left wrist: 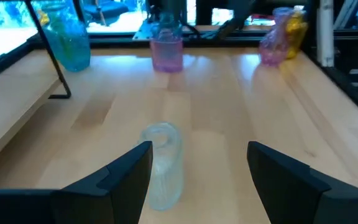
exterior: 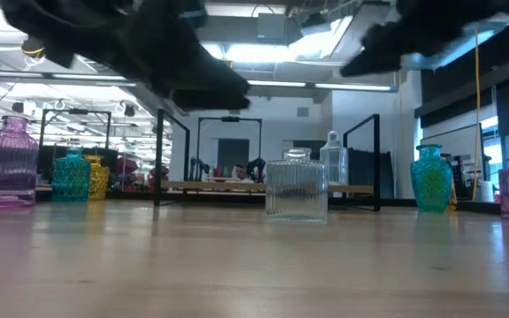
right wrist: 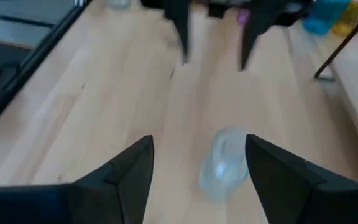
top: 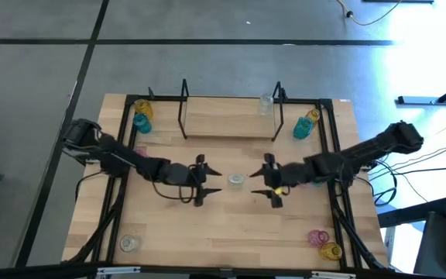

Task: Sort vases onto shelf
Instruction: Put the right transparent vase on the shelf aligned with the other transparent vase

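Left end effector: left end effector (top: 210,180) hovers above the table (top: 231,232) at mid-board, fingers (left wrist: 114,180) spread wide apart and holding nothing; it faces inward toward the centre
Right end effector: right end effector (top: 260,181) mirrors it from the other side, fingers (right wrist: 120,174) likewise apart and empty; the two point at each other with a gap between
Target vase: clear vase (top: 237,180) stands upright on the table in that gap, between both end effectors and touched by neither; in the low view it sits in front of the shelf, alone at the middle
Shelf: shelf (top: 231,122) lies along the far side of the table, well apart from the target; one clear vase (top: 266,104) already stands at its right end, beside the wire frame
Other vases: teal vase (top: 141,122) and yellow vase (top: 143,108) stand left of the shelf; another teal and yellow pair stands right of it; pink vase (top: 318,238) sits near the front right corner, and a clear one near the front left; none of these is on the shelf
Step in hand: judged as the approach to the centre clear vase; which arm will take it cannot be told, since both are equally placed
Next move calls for: one end effector to lower and straddle the vase body, close gently on the ribbed sides, while the other holds clear; a knock could tip it
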Controlling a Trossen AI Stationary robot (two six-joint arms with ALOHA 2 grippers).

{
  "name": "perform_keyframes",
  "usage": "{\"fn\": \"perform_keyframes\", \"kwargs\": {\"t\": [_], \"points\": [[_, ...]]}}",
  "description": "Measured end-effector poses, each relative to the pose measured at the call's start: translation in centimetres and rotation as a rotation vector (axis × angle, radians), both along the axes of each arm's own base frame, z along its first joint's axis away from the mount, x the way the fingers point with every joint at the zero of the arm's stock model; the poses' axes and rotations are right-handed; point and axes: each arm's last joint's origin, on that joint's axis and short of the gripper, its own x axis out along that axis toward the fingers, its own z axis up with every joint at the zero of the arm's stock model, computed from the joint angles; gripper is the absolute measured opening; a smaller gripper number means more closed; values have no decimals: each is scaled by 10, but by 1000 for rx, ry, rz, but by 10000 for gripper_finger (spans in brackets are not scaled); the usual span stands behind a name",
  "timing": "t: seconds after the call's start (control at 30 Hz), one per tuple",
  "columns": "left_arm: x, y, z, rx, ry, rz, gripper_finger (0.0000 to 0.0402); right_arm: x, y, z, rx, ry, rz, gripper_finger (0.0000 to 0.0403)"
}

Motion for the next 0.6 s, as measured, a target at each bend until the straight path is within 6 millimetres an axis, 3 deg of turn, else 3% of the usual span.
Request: {"fn": "perform_keyframes", "kwargs": {"t": [0.27,0.6], "points": [[41,14,-18,-47,5,-59,256,-30,33,-37,47,-109,-15,237],[58,30,-28,7,30,-3,256,-38,39,-41,26,-164,-50,237]]}}
